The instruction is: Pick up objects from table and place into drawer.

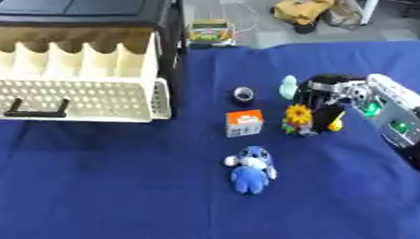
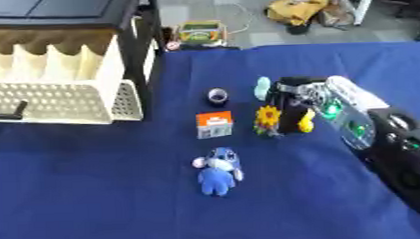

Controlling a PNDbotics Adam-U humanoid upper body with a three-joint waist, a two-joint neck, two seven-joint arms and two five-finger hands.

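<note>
Drawer [image 1: 81, 98] stands pulled open at the bench's [image 1: 120, 194] far left corner, ready for loading; the sunflower toy [image 1: 297, 117] and yellow piece [image 1: 335, 124] sit mid-bench toward the right edge. Right robot hand [image 1: 328, 100] covers them from that edge, but its finger state cannot be determined, and the left robot hand is out of view.
</note>
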